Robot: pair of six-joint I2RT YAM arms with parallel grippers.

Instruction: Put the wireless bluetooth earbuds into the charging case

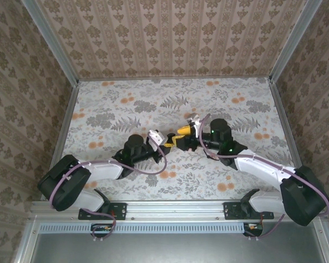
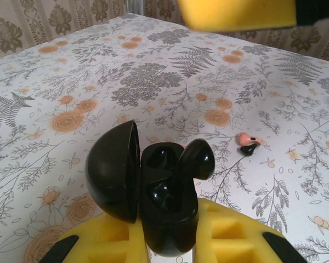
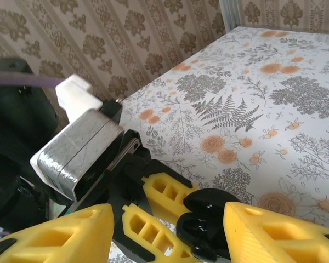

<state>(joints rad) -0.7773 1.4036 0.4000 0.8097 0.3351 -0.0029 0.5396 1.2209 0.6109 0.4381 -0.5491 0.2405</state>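
My left gripper [image 2: 170, 238] is shut on the charging case [image 2: 167, 208], which looks dark and glossy here. Its yellow fingers [image 2: 230, 233] clamp the base, and the lid [image 2: 112, 170] hangs open to the left. One earbud [image 2: 196, 159], also dark in this light, stands partly in the case's right socket with its rounded head sticking up. The other earbud [image 2: 248, 142], pinkish with a dark tip, lies on the table beyond the case to the right. My right gripper [image 3: 170, 235] is open, and its yellow fingers [image 3: 274, 230] are held above and to the right of the case [image 3: 208, 216]. Both grippers [image 1: 180, 137] meet mid-table.
The floral tablecloth [image 1: 153, 104] stretches away to patterned walls on three sides, with metal rails [image 1: 68, 123] along the edges. The left arm's silver-and-white wrist block [image 3: 79, 145] sits close in front of my right gripper. One right finger [image 2: 236, 13] hangs over the case.
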